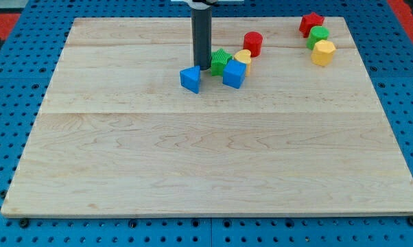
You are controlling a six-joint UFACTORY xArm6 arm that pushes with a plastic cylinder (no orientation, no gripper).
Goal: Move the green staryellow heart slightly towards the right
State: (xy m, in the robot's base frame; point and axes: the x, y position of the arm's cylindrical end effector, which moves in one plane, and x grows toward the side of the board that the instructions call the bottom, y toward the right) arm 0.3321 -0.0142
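green plastic star block (pixel 220 61) touches yellow heart block (pixel 243 59) at its 3 o'clock; my tip (pixel 202 68), a bare rod with no fingers to open or close, sits at star's 9 o'clock, so push gently toward 3 o'clock, clearing blue cube (pixel 234 73).

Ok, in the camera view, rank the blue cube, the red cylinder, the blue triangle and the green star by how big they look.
1. blue cube, largest.
2. red cylinder and blue triangle: they look about alike, so I won't rank them.
3. green star, smallest showing, though the blue cube partly hides it.
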